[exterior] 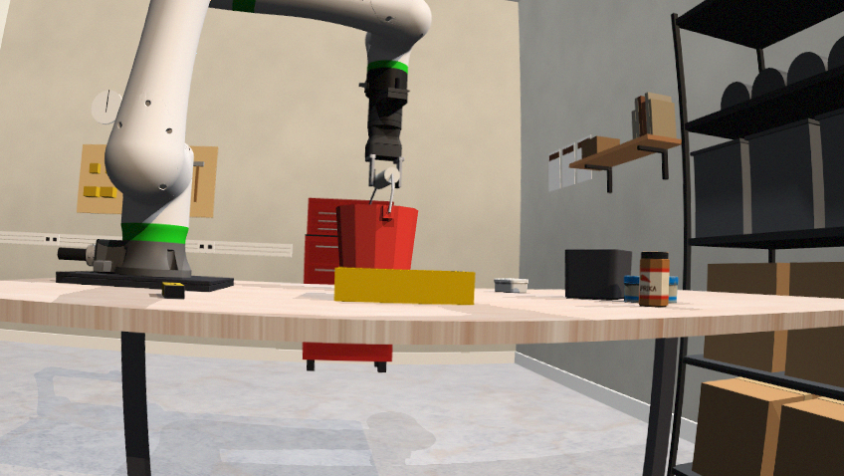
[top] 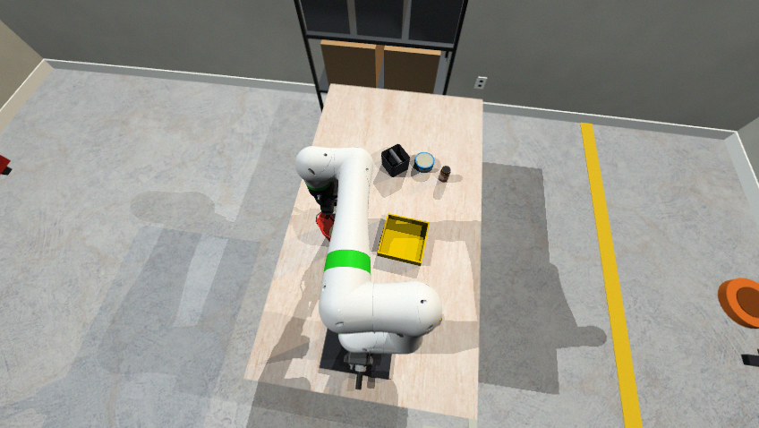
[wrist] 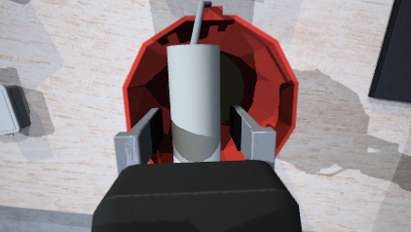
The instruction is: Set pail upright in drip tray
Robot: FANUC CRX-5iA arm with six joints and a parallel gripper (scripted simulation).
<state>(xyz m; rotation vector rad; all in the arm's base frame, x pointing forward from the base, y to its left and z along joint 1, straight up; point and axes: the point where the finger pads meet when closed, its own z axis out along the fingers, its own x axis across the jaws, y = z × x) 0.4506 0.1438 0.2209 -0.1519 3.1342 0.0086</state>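
A red pail stands upright on the table, beside the yellow drip tray. The tray is empty. The pail's bail is raised, with its pale grip tube above the rim. My gripper is open and points down, with one finger on each side of the grip tube. In the wrist view a gap shows between the tube and each finger pad. In the top view the arm hides part of the pail and the fingers.
A black open bin, a blue-rimmed round tin and a brown spice jar stand beyond the tray. A small whitish box lies near the pail. A shelf rack stands past the table's far end.
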